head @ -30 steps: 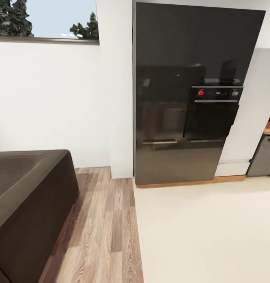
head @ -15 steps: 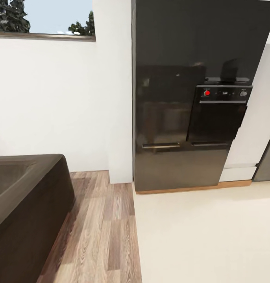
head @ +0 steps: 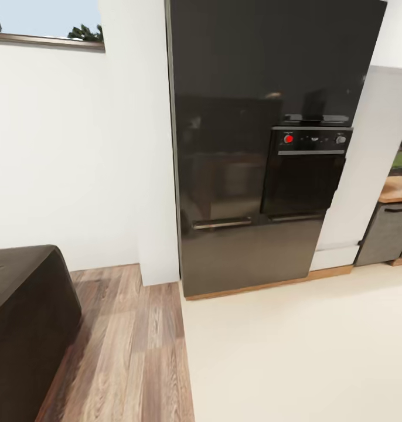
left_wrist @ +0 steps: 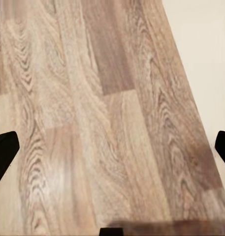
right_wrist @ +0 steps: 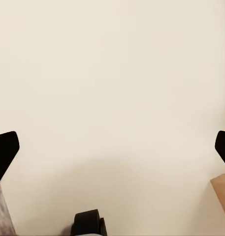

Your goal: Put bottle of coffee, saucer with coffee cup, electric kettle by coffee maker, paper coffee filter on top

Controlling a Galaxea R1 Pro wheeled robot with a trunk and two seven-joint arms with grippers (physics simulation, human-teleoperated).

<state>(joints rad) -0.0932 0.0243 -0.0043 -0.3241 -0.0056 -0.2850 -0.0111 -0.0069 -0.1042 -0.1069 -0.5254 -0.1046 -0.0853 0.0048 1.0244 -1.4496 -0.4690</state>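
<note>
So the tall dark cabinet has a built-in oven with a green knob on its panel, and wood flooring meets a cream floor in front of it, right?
Nearly. The knob on the oven panel is red, not green, as the head view shows. The rest holds: the oven is built into the tall dark cabinet, and the wood flooring meets the cream floor in front of it.

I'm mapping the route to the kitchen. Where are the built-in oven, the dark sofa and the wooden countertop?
built-in oven (head: 302, 186): head view, on its dark glass door.
dark sofa (head: 25, 316): head view, on its near side.
wooden countertop (head: 395, 190): head view, on its top surface.
</note>
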